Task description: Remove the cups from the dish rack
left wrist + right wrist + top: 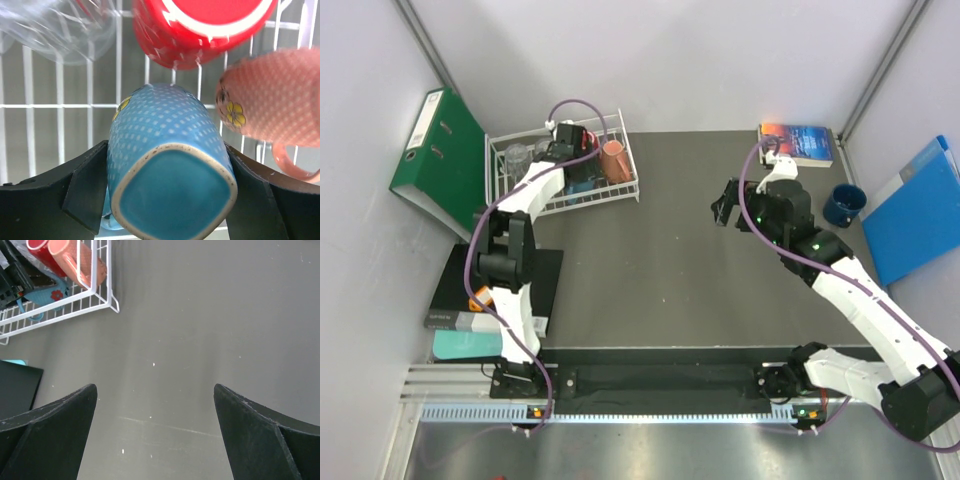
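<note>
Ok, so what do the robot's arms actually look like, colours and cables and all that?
The left arm and right arm have white link shells with black joints and black wedge-shaped jaws. A purple cable loops along each. Small green lights glow on the right arm's joints.

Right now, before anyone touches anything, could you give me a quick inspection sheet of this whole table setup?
Surface: dark grey tabletop, a few pale specks.
Job's things: white dish rack holds red mug, orange mug, clear tumbler and light blue mug; dark blue mug stands on the table at right.
Clutter: green binder, black book, blue folder, paperback book.
End effectors: left end effector closed on the light blue mug inside the rack; right end effector open over the table.
Cables: purple cable along each arm, one looping above the rack.
Surroundings: plain white walls.
</note>
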Controlling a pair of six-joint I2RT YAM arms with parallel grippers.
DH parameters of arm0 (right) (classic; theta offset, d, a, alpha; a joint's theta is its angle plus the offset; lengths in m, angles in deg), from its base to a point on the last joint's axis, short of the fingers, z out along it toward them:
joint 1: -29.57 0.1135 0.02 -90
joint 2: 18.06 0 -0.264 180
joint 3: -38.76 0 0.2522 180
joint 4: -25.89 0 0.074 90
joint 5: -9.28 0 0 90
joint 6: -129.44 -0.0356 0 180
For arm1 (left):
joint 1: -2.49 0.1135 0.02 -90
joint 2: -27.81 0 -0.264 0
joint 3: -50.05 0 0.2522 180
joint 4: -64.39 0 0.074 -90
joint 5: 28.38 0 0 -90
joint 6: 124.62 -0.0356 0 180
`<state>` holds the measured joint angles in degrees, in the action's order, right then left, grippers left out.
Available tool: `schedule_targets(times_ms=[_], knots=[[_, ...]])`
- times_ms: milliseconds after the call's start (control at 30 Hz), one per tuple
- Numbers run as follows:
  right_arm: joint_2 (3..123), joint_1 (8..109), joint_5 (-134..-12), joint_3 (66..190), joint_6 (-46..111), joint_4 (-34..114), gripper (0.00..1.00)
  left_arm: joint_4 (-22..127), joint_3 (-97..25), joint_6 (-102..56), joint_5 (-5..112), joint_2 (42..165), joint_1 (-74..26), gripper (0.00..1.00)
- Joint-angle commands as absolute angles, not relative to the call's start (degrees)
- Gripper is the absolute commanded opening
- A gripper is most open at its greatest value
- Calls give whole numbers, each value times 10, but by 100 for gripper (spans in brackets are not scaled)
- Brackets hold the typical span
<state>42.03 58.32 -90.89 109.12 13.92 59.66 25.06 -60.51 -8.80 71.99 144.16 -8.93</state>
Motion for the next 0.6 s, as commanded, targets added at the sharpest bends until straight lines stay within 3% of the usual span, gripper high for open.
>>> schedule_targets(times_ms=[0,200,300,567], knots=[[429,590,-890,1097,139,557,100,250,-623,-83,794,1350,-90,0],[459,590,-867,1107,126,538,100,229,-659,-94,822,1292,-89,0],[476,590,-860,1121,126,535,99,232,-661,-83,782,1267,-89,0],[493,589,-788,1138,115,476,100,415,-507,69,449,1178,-88,0]])
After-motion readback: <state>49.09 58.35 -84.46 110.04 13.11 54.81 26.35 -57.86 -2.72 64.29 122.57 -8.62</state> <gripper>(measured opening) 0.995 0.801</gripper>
